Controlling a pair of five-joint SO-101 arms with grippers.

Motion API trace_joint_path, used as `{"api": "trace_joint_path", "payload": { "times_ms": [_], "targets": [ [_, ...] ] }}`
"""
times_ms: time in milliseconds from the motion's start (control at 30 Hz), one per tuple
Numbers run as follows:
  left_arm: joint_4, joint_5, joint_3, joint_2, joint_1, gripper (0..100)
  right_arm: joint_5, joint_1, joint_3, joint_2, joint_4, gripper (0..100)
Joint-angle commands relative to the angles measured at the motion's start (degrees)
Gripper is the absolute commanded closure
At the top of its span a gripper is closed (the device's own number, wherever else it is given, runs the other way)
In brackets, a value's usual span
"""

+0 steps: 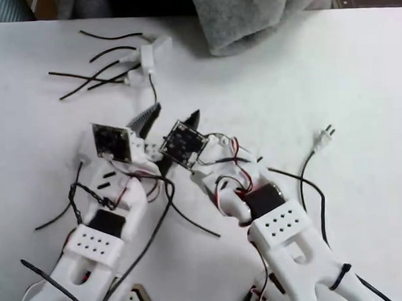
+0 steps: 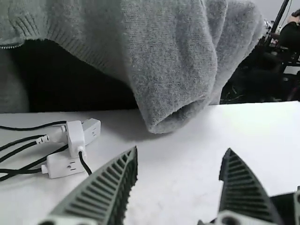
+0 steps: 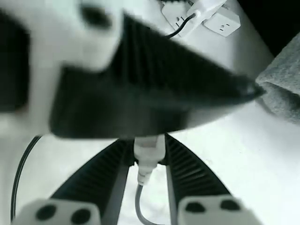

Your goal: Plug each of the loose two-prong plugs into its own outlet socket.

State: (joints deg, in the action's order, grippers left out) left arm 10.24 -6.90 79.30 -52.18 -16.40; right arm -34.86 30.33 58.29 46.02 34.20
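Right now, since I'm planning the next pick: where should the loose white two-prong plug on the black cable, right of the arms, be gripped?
Take the white two-prong plug by its body, behind the prongs, coming down from above with jaws across its sides: it seems to lie flat, prongs on its far end, its black cable leaving the near end.

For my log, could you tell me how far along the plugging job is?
One black cord looks seated in the sockets. The right gripper holds a white plug; the left gripper is open. A second plug lies loose on the table.
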Motion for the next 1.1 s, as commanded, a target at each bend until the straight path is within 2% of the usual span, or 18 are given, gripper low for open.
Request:
{"api": "trace_joint_path", "payload": {
  "times_ms": [0, 133, 533, 767, 933, 1067],
  "targets": [
    [1.4, 4.0, -0.5, 1.5, -1.7, 72, 2.4, 0.5, -6.3, 3.8, 4.7, 94.0],
    [5.8, 6.1, -0.2, 5.7, -3.6, 72, 3.3, 2.7, -8.5, 7.3, 9.6, 94.0],
    [21.6, 8.7, -0.5, 23.4, -1.7, 72, 3.2, 4.1, -8.6, 19.1, 17.5, 94.0],
    [23.2, 8.7, -0.6, 24.5, -1.4, 73, 3.2, 3.7, -8.3, 19.1, 18.2, 94.0],
    [23.1, 8.3, -1.6, 24.5, 5.6, 73, 3.4, 0.3, -8.3, 16.0, 18.3, 93.7],
    [23.0, 8.2, -1.8, 24.8, 13.5, 73, 3.4, -3.6, -10.7, 10.1, 23.7, 93.0]
  ]
}}
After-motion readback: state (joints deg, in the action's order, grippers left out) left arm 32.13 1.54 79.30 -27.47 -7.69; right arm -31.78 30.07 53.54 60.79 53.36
